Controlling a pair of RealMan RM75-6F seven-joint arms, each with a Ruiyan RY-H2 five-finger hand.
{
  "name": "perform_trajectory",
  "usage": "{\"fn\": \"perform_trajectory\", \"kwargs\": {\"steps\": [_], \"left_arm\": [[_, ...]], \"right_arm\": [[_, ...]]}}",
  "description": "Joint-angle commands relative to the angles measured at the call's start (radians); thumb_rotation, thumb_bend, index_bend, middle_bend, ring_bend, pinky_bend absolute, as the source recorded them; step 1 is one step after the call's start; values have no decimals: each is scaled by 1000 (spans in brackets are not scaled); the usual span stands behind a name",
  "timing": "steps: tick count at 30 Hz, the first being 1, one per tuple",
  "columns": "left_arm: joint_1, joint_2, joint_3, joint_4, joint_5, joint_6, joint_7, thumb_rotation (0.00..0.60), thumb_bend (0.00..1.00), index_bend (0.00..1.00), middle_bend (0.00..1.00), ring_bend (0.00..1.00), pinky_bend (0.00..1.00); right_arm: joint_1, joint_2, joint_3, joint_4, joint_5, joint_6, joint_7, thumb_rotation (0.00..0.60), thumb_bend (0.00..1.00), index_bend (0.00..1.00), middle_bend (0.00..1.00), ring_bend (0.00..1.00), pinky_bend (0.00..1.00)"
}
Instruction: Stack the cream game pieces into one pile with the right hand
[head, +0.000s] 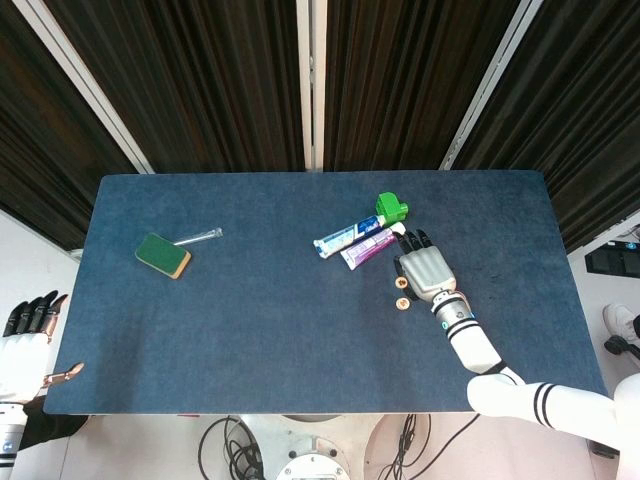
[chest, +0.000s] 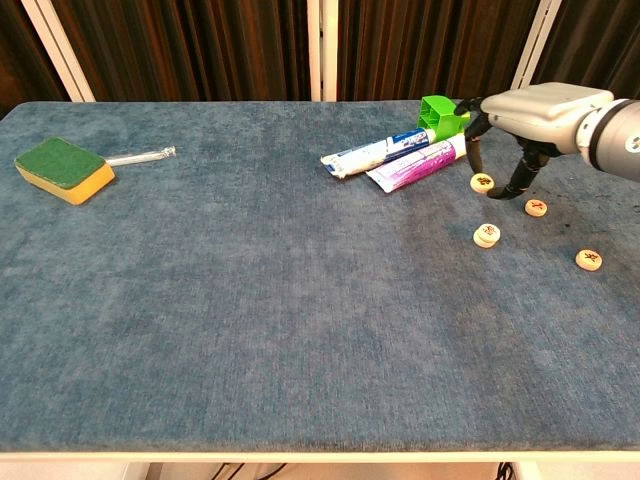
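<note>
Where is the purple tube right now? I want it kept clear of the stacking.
In the chest view the purple tube lies right of centre toward the far edge, beside the white tube, near the green block, just left of the right hand.

Robot test lab: blue felt-covered table (head: 250, 330), dark slatted wall panels (head: 200, 80), loose cables (head: 235, 445) on floor.

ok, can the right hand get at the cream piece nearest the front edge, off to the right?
Probably yes. That piece lies alone on bare cloth with nothing over it, and the right hand hovers just behind it, holding one piece in its fingers.
</note>
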Motion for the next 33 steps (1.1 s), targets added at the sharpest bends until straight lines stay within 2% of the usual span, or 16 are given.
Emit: {"fn": "perform_trajectory", "kwargs": {"steps": [1,12,33], "left_arm": [[-2,0,2,-6,2,-1,9,600,114,0,0,0,0],[-5,0,3,-14,7,1,19,600,115,0,0,0,0],[-2,1,6,4,26,17,-23,600,116,0,0,0,0]], "right_arm": [[-8,32,-22,-28,-1,-14,-5,600,222,552,39,0,0],[-1,26,-63,-42,28,-19,-49,600,223,555,39,0,0],[17,-8,-78,-26,54,-10,-78,600,220,540,42,0,0]]}}
